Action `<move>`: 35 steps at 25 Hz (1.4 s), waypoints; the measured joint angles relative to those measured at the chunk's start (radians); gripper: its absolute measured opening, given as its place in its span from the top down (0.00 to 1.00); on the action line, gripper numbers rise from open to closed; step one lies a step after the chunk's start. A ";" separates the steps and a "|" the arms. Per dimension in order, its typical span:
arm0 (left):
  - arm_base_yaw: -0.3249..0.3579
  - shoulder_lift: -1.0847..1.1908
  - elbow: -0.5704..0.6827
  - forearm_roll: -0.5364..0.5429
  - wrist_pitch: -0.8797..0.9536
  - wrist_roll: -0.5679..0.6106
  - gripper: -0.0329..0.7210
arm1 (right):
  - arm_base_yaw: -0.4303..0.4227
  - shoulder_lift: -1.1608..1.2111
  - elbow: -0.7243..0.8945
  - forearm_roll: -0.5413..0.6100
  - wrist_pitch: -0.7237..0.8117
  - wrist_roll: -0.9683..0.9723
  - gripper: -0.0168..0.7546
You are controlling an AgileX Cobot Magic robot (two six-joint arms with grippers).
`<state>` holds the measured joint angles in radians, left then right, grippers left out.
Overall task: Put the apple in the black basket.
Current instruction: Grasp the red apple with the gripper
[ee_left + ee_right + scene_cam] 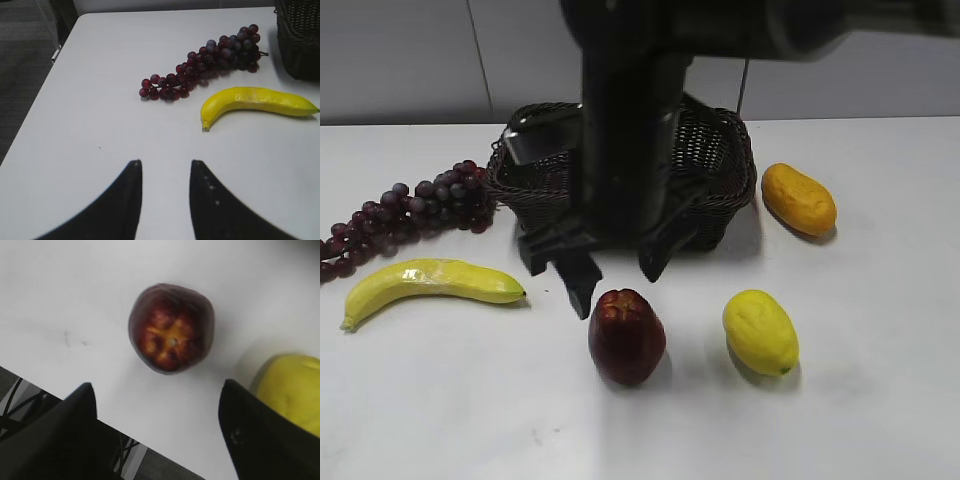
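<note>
The dark red apple [626, 337] stands upright on the white table in front of the black basket [720, 150], apart from it. In the right wrist view the apple [171, 328] shows its orange-yellow dimple. My right gripper [617, 285] is open and empty, hanging just above and behind the apple; in its wrist view the jaws [157, 387] are spread wide with the apple ahead of them. My left gripper [165, 164] is open and empty over bare table at the left. A corner of the basket [300, 40] shows in the left wrist view.
A yellow lemon [760, 331] lies right of the apple, also in the right wrist view [292, 390]. An orange oval fruit [799, 198] lies right of the basket. A banana [430, 282] and dark grapes [410, 210] lie at the left. The table's front edge [150, 440] is near.
</note>
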<state>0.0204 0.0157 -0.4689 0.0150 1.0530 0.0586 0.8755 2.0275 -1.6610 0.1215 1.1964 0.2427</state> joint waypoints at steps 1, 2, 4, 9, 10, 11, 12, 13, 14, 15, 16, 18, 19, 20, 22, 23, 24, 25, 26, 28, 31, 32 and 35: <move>0.000 0.000 0.000 0.000 0.000 0.000 0.64 | 0.011 0.022 -0.013 -0.003 0.001 0.003 0.24; 0.000 0.000 0.000 0.000 0.000 0.000 0.64 | 0.016 0.045 -0.019 -0.009 0.001 0.004 0.24; 0.000 0.000 0.000 0.000 0.000 0.000 0.64 | 0.022 0.079 -0.020 -0.024 0.006 0.018 0.24; 0.000 0.000 0.000 0.000 0.000 0.000 0.64 | 0.022 0.127 -0.020 -0.099 0.008 0.039 0.24; 0.000 0.000 0.000 0.000 0.000 0.000 0.64 | 0.022 0.129 -0.020 -0.103 0.003 0.040 0.24; 0.000 0.000 0.000 0.000 0.000 0.000 0.64 | 0.022 0.129 -0.021 -0.107 -0.005 0.041 0.24; 0.000 0.000 0.000 0.000 0.000 0.000 0.64 | 0.022 0.130 -0.021 -0.110 -0.015 0.041 0.24; 0.000 0.000 0.000 0.000 0.000 0.000 0.64 | 0.022 0.130 -0.022 -0.114 -0.025 0.042 0.24; 0.000 0.000 0.000 0.000 0.000 0.000 0.64 | 0.022 0.132 -0.022 -0.122 -0.039 0.042 0.24; 0.000 0.000 0.000 0.000 0.000 0.000 0.64 | 0.022 0.133 -0.022 -0.122 -0.050 0.042 0.24; 0.000 0.000 0.000 0.000 0.000 0.000 0.64 | 0.022 0.134 -0.022 -0.122 -0.058 0.042 0.24; 0.000 0.000 0.000 0.000 0.000 0.000 0.64 | 0.022 0.136 -0.022 -0.122 -0.062 0.043 0.24; 0.000 0.000 0.000 0.000 0.000 0.000 0.64 | 0.022 0.138 -0.023 -0.122 -0.062 0.045 0.24; 0.000 0.000 0.000 0.000 0.000 0.000 0.64 | 0.022 0.140 -0.023 -0.122 -0.062 0.046 0.24; 0.000 0.000 0.000 0.000 0.000 0.000 0.64 | 0.022 0.156 -0.024 -0.122 -0.058 0.051 0.24; 0.000 0.000 0.000 0.000 0.000 0.000 0.64 | 0.022 0.168 -0.027 -0.122 -0.051 0.053 0.24; 0.000 0.000 0.000 0.000 0.000 0.000 0.64 | 0.022 0.176 -0.031 -0.122 -0.046 0.053 0.24; 0.000 0.000 0.000 0.000 0.000 0.000 0.64 | 0.022 0.178 -0.033 -0.122 -0.041 0.054 0.25; 0.000 0.000 0.000 0.000 0.000 0.000 0.64 | 0.022 0.181 -0.034 -0.122 -0.039 0.054 0.26; 0.000 0.000 0.000 0.000 0.000 0.000 0.64 | 0.022 0.183 -0.038 -0.122 -0.037 0.056 0.26; 0.000 0.000 0.000 0.000 0.000 0.000 0.64 | 0.022 0.184 -0.040 -0.122 -0.036 0.057 0.27; 0.000 0.000 0.000 0.000 0.000 0.000 0.64 | 0.022 0.184 -0.042 -0.122 -0.036 0.057 0.27; 0.000 0.000 0.000 0.000 0.000 0.000 0.64 | 0.022 0.191 -0.061 -0.122 -0.013 0.057 0.27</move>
<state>0.0204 0.0157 -0.4689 0.0150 1.0530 0.0586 0.8979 2.2184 -1.7219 0.0000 1.1833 0.2999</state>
